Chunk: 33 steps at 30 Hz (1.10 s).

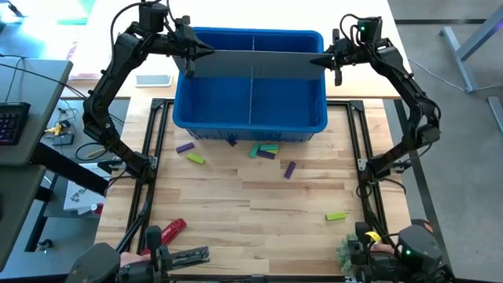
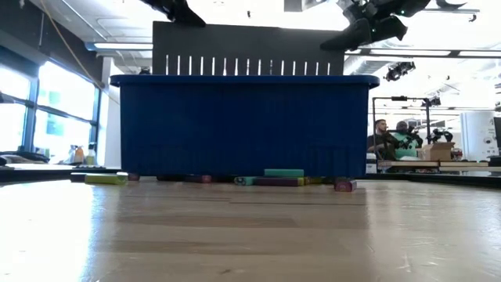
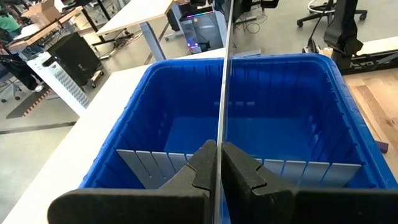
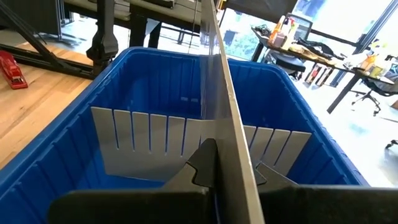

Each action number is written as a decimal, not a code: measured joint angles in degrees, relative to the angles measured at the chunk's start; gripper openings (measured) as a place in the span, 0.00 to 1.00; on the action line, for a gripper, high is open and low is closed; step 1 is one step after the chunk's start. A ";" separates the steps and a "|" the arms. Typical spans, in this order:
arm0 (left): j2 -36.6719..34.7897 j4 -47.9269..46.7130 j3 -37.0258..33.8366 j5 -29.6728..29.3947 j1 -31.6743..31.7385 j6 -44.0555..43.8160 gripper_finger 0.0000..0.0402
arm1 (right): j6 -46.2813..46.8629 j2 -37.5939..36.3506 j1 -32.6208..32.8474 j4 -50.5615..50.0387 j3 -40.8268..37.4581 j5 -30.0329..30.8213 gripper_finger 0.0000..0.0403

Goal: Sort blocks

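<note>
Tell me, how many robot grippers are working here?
2. The left gripper is over the blue bin's left side, the right gripper over its right; each pinches one end of the grey divider.

The bin (image 1: 250, 118) was deep blue, its walls ribbed. The divider panel (image 1: 259, 64) was flat grey with a comb of slots. The worktop (image 1: 251, 196) was pale wood in lengthwise strips. The blocks (image 1: 263, 150) on it were purple, lime yellow-green and teal. A red tool (image 1: 172, 229) lay near the front edge. Both arms and each gripper were black.
</note>
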 joint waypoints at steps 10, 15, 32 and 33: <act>0.14 -2.02 0.00 -2.99 0.37 0.66 0.00 | -0.18 0.00 0.00 -0.74 0.00 0.02 0.00; 0.14 -2.23 0.00 -3.07 0.37 1.98 0.00 | -0.39 -0.01 0.00 -0.85 0.00 -0.06 0.00; 0.29 -0.96 0.00 -3.37 0.42 1.73 0.00 | -0.15 -0.11 -0.02 -0.94 0.00 -0.13 0.00; 0.29 -0.92 -0.01 -3.37 0.44 1.73 0.00 | -0.15 -0.11 -0.02 -0.95 0.00 -0.13 0.00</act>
